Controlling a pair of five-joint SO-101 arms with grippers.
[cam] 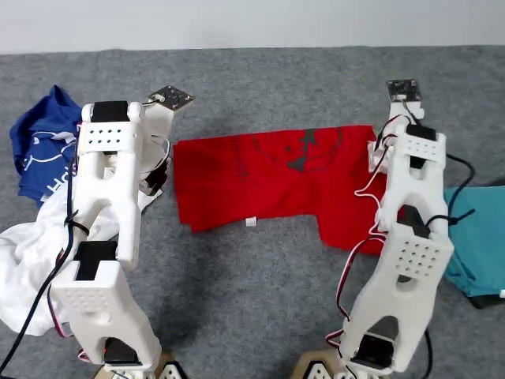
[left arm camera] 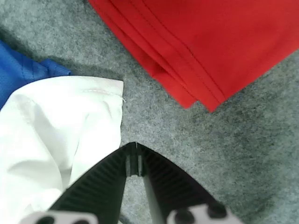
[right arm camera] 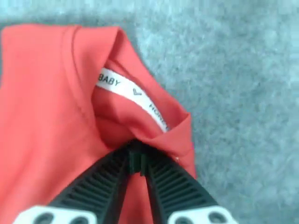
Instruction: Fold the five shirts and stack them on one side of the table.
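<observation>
High view: the thin red fabric shirt (cam: 268,181) lies spread on the grey bench (cam: 260,79), its collar side covered by the right arm. Left wrist view: our left end effector (left arm camera: 134,161) is closed on nothing, the shirt's layered edge ahead of it, a crumpled white shirt (left arm camera: 56,130) beside it. Right wrist view: our right end effector (right arm camera: 135,158) pinches the collar; light, limp cloth, we judge, best held at corners.

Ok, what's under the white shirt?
The blue shirt slips under the white shirt at its far edge. How far it reaches, and anything else beneath, is covered.
</observation>
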